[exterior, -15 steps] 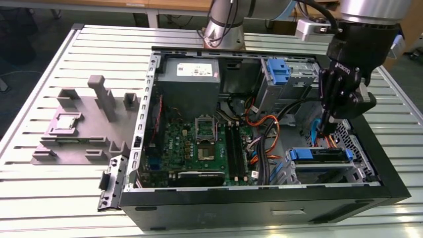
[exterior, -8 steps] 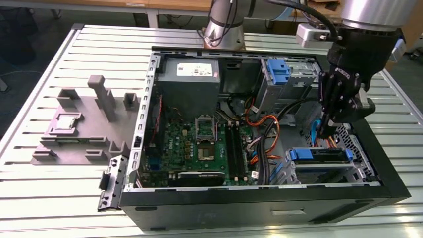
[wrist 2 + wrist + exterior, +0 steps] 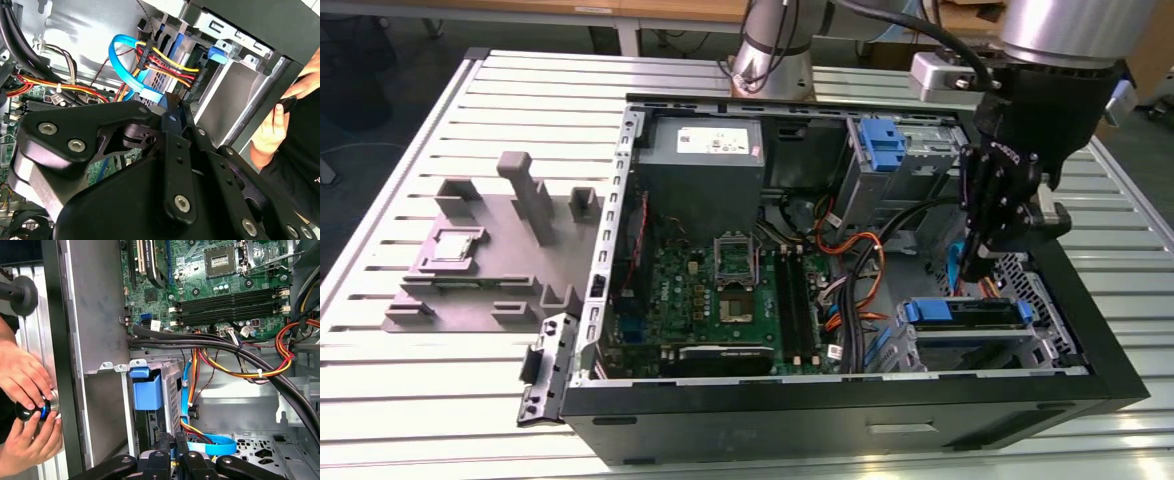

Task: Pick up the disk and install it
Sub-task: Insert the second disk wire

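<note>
The open computer case [image 3: 854,400] lies on a slatted table. My gripper [image 3: 977,270] hangs inside the case at the exterior view's right, just above the lower drive bay. Its black fingers are closed on a blue data cable in both wrist views [image 3: 172,102] [image 3: 172,442]. The disk [image 3: 961,313] sits in that bay, directly under the gripper, with blue carrier tabs at both ends. The carrier shows slotted into the metal bay frame; the drive's silver face is hidden. Red-yellow power wires loop close beside the fingertips.
A taller blue caddy [image 3: 881,145] stands in the far bay, next to the grey power supply [image 3: 700,165]. The motherboard [image 3: 720,290] fills the case's middle. A grey fixture [image 3: 494,250] sits on the table. A person's hands [image 3: 25,410] hold a black knob outside the case wall.
</note>
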Tool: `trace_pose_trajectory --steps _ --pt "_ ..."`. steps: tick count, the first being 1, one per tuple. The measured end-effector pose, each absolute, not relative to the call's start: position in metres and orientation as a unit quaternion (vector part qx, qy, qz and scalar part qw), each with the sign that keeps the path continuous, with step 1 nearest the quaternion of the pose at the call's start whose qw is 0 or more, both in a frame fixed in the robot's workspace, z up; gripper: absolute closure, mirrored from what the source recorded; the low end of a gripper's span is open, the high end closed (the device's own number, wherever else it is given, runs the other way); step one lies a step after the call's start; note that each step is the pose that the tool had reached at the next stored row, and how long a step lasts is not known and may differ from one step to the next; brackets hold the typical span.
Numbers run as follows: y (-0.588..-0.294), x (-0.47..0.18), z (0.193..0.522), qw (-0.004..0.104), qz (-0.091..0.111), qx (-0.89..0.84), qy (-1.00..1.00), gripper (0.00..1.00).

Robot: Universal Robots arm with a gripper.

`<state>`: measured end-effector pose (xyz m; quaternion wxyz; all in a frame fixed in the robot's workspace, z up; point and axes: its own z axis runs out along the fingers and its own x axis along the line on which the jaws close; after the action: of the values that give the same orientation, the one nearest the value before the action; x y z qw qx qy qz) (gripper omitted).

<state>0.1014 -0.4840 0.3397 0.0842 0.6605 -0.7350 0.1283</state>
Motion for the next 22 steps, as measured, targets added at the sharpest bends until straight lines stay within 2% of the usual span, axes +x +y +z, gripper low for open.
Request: trace_pose_trajectory --steps 7,22 --pt "-0.491 0.098 0.34 0.067 0.121 0.661 -0.738 0.84" --pt "-0.517 0.097 0.338 0.045 0.109 0.662 -0.741 0.84"
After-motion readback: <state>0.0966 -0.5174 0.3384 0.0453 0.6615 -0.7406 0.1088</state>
